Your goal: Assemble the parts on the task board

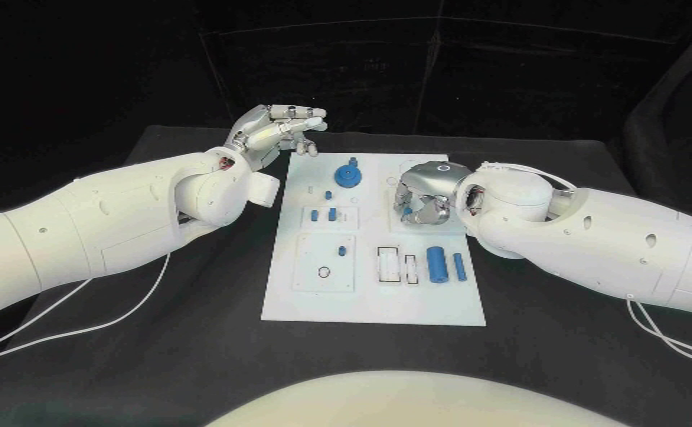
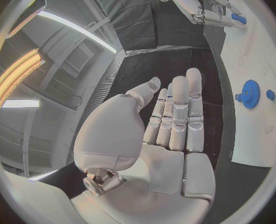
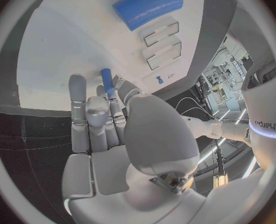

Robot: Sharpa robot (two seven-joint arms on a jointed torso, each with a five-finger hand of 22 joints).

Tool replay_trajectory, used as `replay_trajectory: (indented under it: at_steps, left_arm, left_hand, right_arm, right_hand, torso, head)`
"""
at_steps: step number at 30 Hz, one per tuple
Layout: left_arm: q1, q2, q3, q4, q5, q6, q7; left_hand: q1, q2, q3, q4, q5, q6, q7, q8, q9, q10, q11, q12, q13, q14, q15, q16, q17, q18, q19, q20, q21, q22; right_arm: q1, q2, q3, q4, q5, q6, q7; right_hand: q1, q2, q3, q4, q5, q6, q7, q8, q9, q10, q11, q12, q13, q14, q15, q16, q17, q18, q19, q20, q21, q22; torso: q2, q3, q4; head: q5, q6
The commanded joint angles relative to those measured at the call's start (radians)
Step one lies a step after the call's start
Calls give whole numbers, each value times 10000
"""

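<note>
Silver fingers of the left hand (image 2: 169,129) were stretched out straight and pressed side by side, palm flat, thumb beside them, holding nothing. In the head view this hand (image 1: 271,132) hovered above the black table (image 1: 173,347), just beyond the far left corner of the task board (image 1: 375,307). In the left wrist view a blue gear (image 2: 249,94) stood on the white plate close to the fingertips, apart from them.

The right hand (image 3: 107,124) had its fingers curled inward, and a small blue peg (image 3: 107,81) sat pinched between the thumb and a finger, its tip poking out above the fingertips. In the head view that hand (image 1: 427,195) hung over the right side of the board, palm down.

On the board, the blue gear (image 1: 349,175) stood near the far edge in the middle. Several small blue pegs (image 1: 326,214) stood in the left half. A thick blue cylinder (image 1: 437,265) and a thinner blue rod (image 1: 460,266) lay side by side near the right edge, next to two empty rectangular slots (image 1: 389,263). In the right wrist view the thick cylinder (image 3: 148,6) lay just beyond those slots.
</note>
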Motion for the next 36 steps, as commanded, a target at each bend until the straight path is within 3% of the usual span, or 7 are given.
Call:
replay_trajectory:
  at_steps: [1,21,36]
  left_arm:
    - [15,11,9,-6,29,137,-1]
    - [15,1,8,-19,29,196,-56]
    - [15,8,8,-26,29,239,-83]
  left_hand:
    - [66,14,-52,-18,-6,-56,36,-65,-10,-45,16,-39,-12,-65,-18,-47,-8,125,-8,74,-36,-16]
    - [59,26,-65,-7,-6,-65,44,-67,-9,-61,24,-40,-11,-78,-11,-52,-14,124,-11,80,-51,-26]
    - [23,42,-105,29,-7,-101,63,-79,-10,-102,44,-45,-11,-99,6,-54,-23,122,-13,94,-82,-50]
  right_arm:
    - [20,-11,6,7,-119,-11,78]
    - [19,-104,6,119,-189,-62,-10]
    - [18,-190,6,248,-95,-206,15]
  right_hand:
    - [7,55,154,8,-47,124,-2,53,-1,171,-21,17,-5,204,-72,196,234,-84,136,3,173,239]
    - [-162,-224,676,46,-85,300,-10,-55,-43,507,-57,-283,-10,184,-99,543,553,-135,230,-21,507,621]
    - [-311,-410,869,116,-103,-49,-18,-173,-91,536,-47,-455,0,138,-83,574,538,-126,164,1,528,611]
  torso:
    - [-9,-6,3]
    - [-6,-6,7]
    - [-5,-8,1]
  head:
    - [-5,-3]
    - [-19,-17]
    - [-38,-7]
